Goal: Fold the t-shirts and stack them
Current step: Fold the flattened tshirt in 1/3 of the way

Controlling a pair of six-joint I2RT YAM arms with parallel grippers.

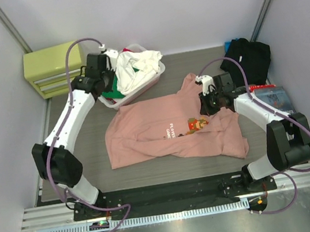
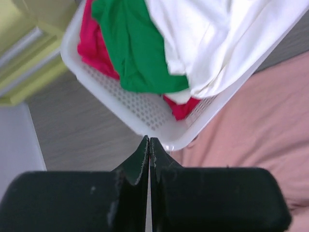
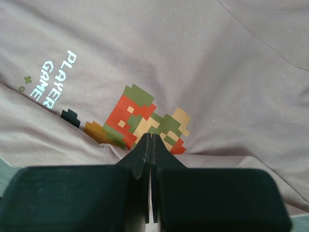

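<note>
Closed right gripper (image 3: 150, 138) over salmon-pink t-shirt (image 1: 146, 136), stretched left-to-right.

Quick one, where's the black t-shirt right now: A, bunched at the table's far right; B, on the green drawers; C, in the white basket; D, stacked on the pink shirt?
A: the black t-shirt lies bunched at the far right, apart from the pink t-shirt and the basket.

Bright even overhead light, soft shadows, wrist views blurred near the fingers (image 2: 145, 159)
</note>
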